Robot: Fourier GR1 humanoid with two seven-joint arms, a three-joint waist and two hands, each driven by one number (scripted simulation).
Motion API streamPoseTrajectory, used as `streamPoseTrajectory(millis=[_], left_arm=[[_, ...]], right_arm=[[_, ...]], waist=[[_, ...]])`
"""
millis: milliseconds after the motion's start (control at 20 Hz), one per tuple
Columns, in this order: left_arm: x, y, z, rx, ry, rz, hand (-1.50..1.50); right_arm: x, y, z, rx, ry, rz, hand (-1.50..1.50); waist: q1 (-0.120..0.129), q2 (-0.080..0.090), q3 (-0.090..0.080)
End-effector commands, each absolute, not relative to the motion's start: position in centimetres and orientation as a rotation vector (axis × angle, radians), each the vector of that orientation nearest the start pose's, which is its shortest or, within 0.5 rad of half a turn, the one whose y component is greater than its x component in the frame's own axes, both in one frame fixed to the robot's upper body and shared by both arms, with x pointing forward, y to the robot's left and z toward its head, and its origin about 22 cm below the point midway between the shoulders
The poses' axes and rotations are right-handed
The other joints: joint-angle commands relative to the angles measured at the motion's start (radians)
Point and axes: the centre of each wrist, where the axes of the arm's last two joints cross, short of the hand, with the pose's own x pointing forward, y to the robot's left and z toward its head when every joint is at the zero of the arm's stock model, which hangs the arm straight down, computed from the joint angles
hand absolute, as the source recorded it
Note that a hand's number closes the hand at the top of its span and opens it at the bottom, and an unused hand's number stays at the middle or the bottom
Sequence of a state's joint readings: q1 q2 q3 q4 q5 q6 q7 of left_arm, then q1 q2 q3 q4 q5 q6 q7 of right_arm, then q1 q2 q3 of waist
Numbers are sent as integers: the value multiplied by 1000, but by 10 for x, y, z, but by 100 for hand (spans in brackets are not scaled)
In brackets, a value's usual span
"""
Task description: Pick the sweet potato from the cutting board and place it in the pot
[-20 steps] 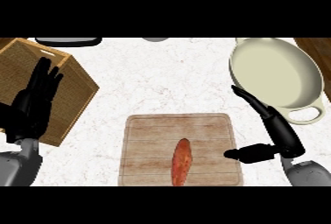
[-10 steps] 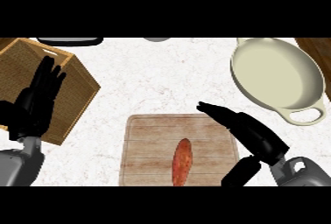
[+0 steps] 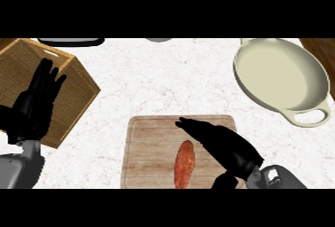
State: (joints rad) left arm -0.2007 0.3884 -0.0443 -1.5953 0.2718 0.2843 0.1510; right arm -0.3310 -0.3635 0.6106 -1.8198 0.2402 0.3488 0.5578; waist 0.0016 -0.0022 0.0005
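Observation:
An orange sweet potato [image 3: 185,163] lies lengthwise on the wooden cutting board [image 3: 147,146] at the lower middle of the head view. My right hand [image 3: 222,145] is over the board's right half, just to the right of the sweet potato, fingers straight and pointing up-left, thumb tucked low near the board's lower edge. It holds nothing. The cream pot [image 3: 282,76] with a loop handle stands at the upper right, well apart from the board. My left hand [image 3: 36,104] rests open at the left, fingers up, over a wooden box.
A wooden box [image 3: 68,88] stands at the left edge under my left hand. A dark object [image 3: 71,41] and a small grey object [image 3: 157,39] sit at the counter's far edge. A brown surface [image 3: 323,51] shows at the right edge.
My right hand has swung left from beside the pot's handle onto the cutting board and now lies next to the sweet potato. The left hand and the sweet potato have not moved.

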Motion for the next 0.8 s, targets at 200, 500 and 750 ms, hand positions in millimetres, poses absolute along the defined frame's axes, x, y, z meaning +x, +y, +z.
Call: streamPoseTrajectory(millis=[200,500,750], left_arm=[[278,269,82,194,-1608,54,0],[277,277,88,199,-1617,45,0],[292,286,84,189,-1578,80,0]], right_arm=[[226,-111,89,-172,-1204,1357,-150],[238,-120,75,-249,-1178,1369,-150],[234,-112,35,-214,-1214,1358,-150]], waist=[[-1,1,-1],[-1,2,0],[-2,3,0]])
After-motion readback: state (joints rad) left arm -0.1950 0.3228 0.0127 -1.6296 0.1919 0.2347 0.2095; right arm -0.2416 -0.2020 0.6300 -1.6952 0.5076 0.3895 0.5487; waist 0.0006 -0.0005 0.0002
